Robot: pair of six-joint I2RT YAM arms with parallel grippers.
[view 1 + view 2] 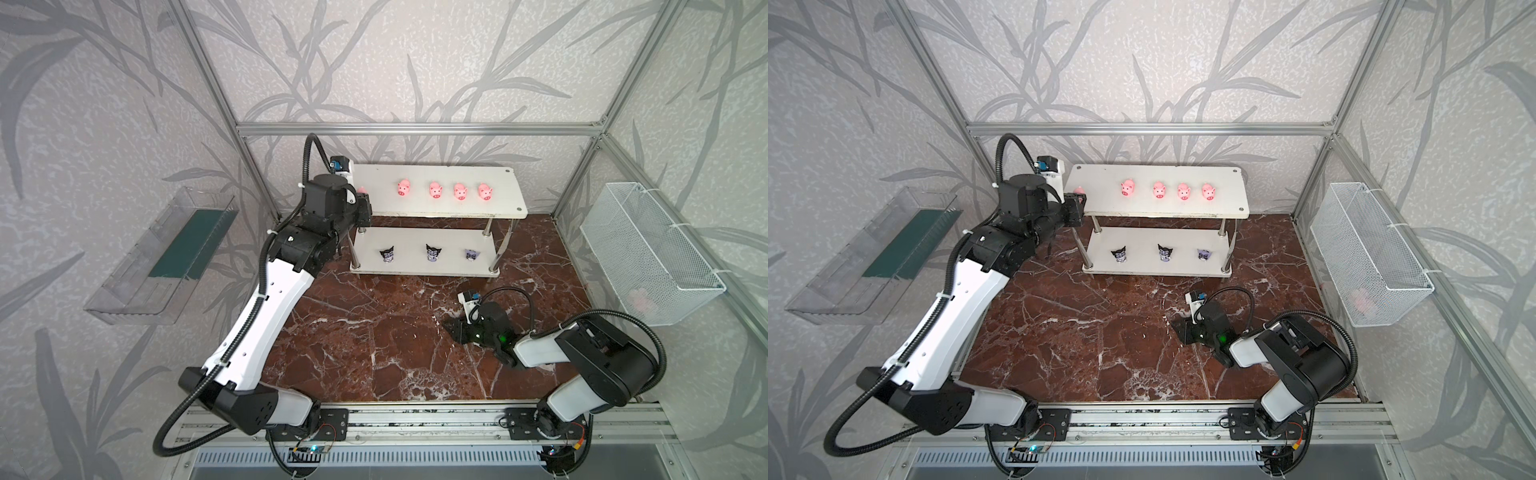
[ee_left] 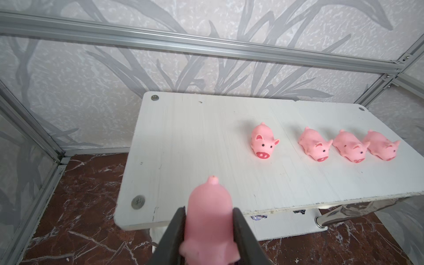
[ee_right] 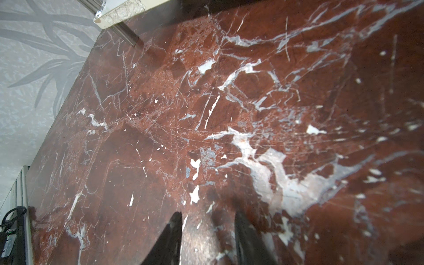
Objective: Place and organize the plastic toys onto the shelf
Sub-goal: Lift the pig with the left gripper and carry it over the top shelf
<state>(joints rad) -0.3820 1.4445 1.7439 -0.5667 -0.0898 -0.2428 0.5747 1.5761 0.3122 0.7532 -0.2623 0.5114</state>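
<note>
Top views, tabletop [image 1: 374,332]: red-brown marble with white veins, with both arms reaching over it from the front rail.
Shelf [image 1: 440,208]: white, two boards on shiny metal posts, standing at the back of the tabletop against the wall.
Wire basket [image 1: 648,257]: white mesh, hung on the right wall; something pale pink shows through it, too blurred to name.
Clear tray [image 1: 137,266]: on the left wall, a dark green strip inside.
Left hand [image 2: 209,208]: clenched on the held pig [image 2: 210,197], one finger on each flank, at the left end of the shelf's top board.
Right hand [image 3: 208,213]: low over the tabletop in front of the shelf, fingers apart, only marble between them.
Held pig: tail end pointing toward the back wall, over the front left corner of the top board; whether it touches the board I cannot tell.
Row of four pigs [image 1: 460,191]: upright on the top board, snouts toward the front, to the right of the held pig.
Three horned figurines [image 1: 433,252]: on the lower board, spaced apart in a line, the palest at the right end.
</note>
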